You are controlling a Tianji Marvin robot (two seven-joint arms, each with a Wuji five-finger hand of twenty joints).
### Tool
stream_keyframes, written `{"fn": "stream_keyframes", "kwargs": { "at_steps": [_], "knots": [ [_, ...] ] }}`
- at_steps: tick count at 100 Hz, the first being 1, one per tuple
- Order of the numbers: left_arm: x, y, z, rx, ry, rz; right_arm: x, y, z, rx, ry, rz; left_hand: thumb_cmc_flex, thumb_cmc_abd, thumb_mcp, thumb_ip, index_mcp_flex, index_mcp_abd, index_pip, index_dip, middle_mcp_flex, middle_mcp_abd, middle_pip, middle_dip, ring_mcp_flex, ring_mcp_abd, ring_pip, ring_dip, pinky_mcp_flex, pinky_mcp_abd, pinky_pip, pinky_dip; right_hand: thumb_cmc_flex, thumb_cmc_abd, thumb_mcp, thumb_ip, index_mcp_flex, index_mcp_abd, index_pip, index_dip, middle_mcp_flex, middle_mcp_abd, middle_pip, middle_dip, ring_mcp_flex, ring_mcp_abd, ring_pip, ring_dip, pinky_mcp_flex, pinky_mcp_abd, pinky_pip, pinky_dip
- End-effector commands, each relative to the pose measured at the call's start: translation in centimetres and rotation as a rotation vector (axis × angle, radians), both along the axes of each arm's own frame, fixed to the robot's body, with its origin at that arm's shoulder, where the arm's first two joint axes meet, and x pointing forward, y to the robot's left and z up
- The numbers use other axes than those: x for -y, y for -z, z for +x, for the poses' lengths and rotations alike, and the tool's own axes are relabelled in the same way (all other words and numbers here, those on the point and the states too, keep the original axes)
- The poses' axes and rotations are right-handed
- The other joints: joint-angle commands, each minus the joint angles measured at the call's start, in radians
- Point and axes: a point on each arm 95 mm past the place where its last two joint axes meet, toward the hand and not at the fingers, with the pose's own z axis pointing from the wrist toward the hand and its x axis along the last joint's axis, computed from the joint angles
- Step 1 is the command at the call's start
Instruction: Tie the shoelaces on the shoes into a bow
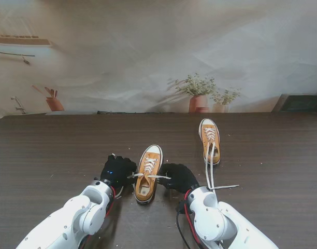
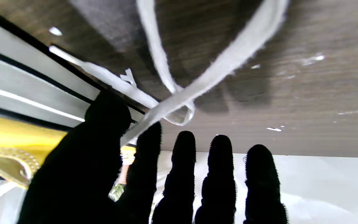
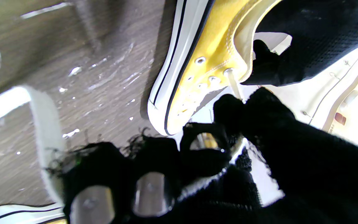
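Flanking the near yellow sneaker [image 1: 148, 174], the left hand [image 1: 116, 172] is part open at its left lace end [image 2: 154, 113] and the right hand [image 1: 178, 177] pinches the right one (lace stretched crosswise over the shoe's near-far axis).

We see 2 mustard low-tops w/ white laces: near shoe [image 1: 147, 174] mid-table, its laces [image 1: 148, 176] stretched sideways; far shoe [image 1: 210, 139] to its right, laces [image 1: 212, 174] trailing loose toward us.

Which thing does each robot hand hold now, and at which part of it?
Left robot hand is still part open, with the near shoe's lace between thumb and forefinger; right robot hand pinches its other lace end near the eyelet.
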Motion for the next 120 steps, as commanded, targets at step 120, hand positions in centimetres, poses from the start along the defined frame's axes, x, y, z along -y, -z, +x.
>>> {"fn": "stream_keyframes", "kwargs": {
  "at_steps": [120],
  "knots": [
    [1.8,0.8,-2.9,0.161,-0.105,-0.808,-0.7,-0.8,-1.4,-0.011,-0.054,-0.018,0.121,0.071,0.248,-0.035,-0.164,0.312,0.695,0.178,0.426,0.169,0.160,-0.108,0.558,0.164,-0.165,-0.292,0.528,0.204,-0.429,-0.500,0.002,-0.004,0.009,-0.023,0.032,-0.006,-0.003,-0.007,0.068,-0.025,0.056,0.021,0.028,-0.022,0.088,0.031,0.039,-0.020,0.289,0.022]
  ]
}}
